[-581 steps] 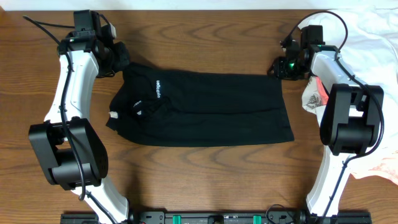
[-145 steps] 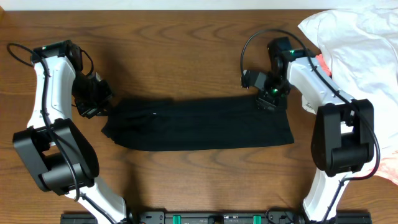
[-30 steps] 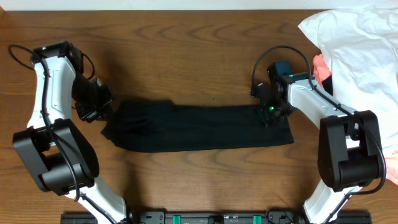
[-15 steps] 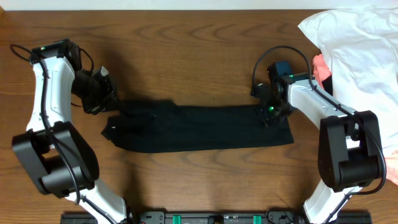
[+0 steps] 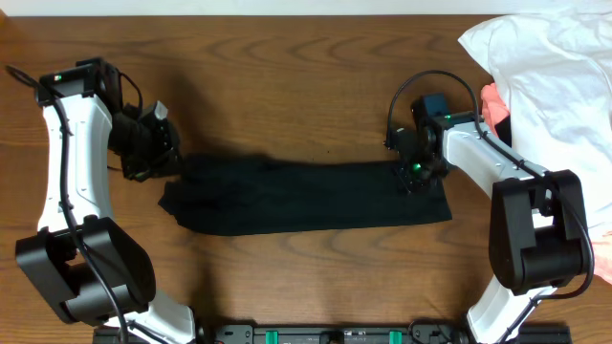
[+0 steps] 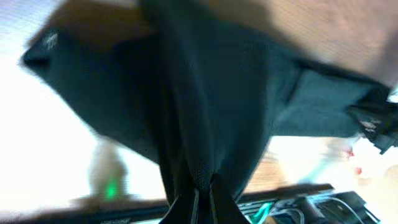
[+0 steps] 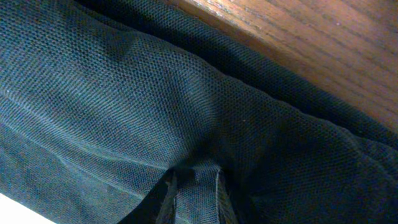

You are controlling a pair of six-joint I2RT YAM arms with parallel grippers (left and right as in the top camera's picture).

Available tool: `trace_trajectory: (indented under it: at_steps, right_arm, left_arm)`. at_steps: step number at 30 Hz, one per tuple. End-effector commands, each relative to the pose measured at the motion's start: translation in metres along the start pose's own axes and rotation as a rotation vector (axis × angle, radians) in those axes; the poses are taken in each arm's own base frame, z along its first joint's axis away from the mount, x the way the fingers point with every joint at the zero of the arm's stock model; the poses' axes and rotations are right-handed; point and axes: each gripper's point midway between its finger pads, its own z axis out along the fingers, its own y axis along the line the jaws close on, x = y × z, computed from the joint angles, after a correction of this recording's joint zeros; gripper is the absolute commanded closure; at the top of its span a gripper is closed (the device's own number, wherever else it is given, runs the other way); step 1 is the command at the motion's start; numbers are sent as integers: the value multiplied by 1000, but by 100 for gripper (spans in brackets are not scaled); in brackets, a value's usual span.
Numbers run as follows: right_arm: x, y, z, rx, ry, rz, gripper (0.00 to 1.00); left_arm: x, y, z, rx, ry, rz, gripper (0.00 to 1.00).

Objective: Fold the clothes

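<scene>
Now the left gripper (image 5: 170, 162) pinches the clothes (image 5: 306, 197) at one end. The right gripper (image 5: 413, 178) nips the other.

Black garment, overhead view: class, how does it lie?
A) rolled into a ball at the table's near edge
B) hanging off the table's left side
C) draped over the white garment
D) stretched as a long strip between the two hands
D: the black garment lies on the table as a long strip, one end at the left hand, the other at the right hand.
</scene>
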Motion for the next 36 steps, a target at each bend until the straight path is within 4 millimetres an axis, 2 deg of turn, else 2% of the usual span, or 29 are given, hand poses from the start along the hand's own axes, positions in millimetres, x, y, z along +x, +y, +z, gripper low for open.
trace_trajectory:
  at_steps: [1, 8, 14, 18, 21, 22, 26, 30, 33, 36]
  right_arm:
    - [11, -1, 14, 12, 43, 13, 79]
    - [11, -1, 14, 11, 45, 13, 78]
    - [12, -1, 14, 11, 47, 13, 77]
    - [12, -1, 14, 11, 47, 13, 76]
    - [12, -1, 14, 11, 47, 13, 76]
    - [12, -1, 14, 11, 47, 13, 76]
    - [12, -1, 14, 11, 47, 13, 76]
    - [12, -1, 14, 11, 47, 13, 76]
    - [11, -1, 14, 12, 46, 13, 75]
    - [11, -1, 14, 12, 43, 13, 76]
  left_arm:
    - [10, 21, 4, -103, 26, -55, 94]
    - [33, 32, 28, -114, 133, -96, 93]
    - [52, 47, 52, -145, 213, -121, 84]
    - [56, 57, 59, -184, 223, -132, 85]
    - [52, 63, 58, -220, 199, -173, 94]
    - [49, 62, 56, -220, 188, -175, 94]
    - [29, 53, 39, -206, 68, -194, 94]
    - [2, 36, -1, -178, -140, -158, 94]
    - [-19, 17, -34, -121, -326, -96, 94]
    - [-33, -9, -53, -28, -450, 5, 94]
